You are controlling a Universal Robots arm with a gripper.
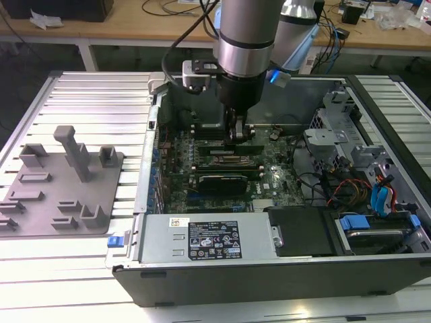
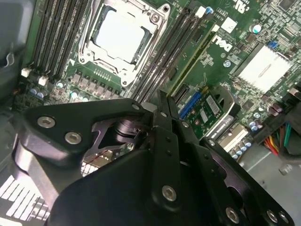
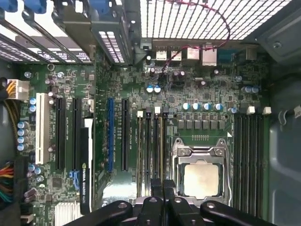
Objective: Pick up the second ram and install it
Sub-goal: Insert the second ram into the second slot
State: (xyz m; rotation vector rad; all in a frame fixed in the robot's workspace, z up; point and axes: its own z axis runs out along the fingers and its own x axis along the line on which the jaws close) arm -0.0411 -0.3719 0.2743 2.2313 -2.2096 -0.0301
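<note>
Gripper point(image 2: 162, 97): matt black links with bright bolt heads, tapering to two slim blades. The jaws are drawn narrow, nearly together, over the slot bank beside the socket.
Ram point(image 3: 160, 146): thin green-tan stick held edge-up in the jaws above the black slots, between the outer stick and the socket. The jaw tips grip it near the middle of its length.
Outer stick point(image 2: 194, 61): flat green board in the slot farthest from the socket.
Socket point(image 2: 120, 35): square steel frame around a pale, smooth lid.
Board point(image 3: 188, 99): green, crowded with blue-topped capacitors and long black slots.
Case point(image 1: 269, 286): open dark metal box holding the board, a grey labelled supply point(image 1: 202, 235), cables and blue-clipped drives.
Fixture point(image 1: 108, 176): grey plastic plate with posts and pockets, at the exterior view's left of the case.
Counter point(image 1: 94, 114): ribbed aluminium slats.
</note>
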